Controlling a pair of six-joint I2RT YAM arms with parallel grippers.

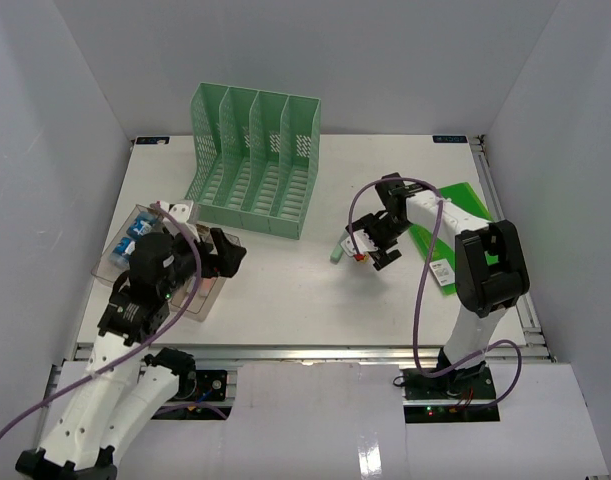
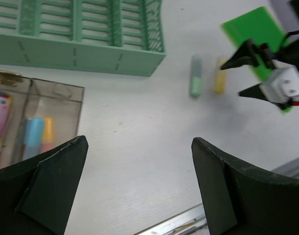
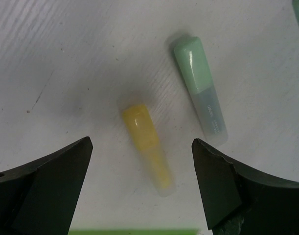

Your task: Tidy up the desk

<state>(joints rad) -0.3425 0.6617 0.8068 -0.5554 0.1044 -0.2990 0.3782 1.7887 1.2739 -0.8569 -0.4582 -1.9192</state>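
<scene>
Bright even light, blurred wrist views

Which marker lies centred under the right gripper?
The yellow marker, centred under the right gripper; the green marker lies off to one side.

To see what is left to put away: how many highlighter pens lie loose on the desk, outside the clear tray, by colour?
Green highlighter: 1
Yellow highlighter: 1
Total: 2, side by side and apart on the bare desk.
</scene>
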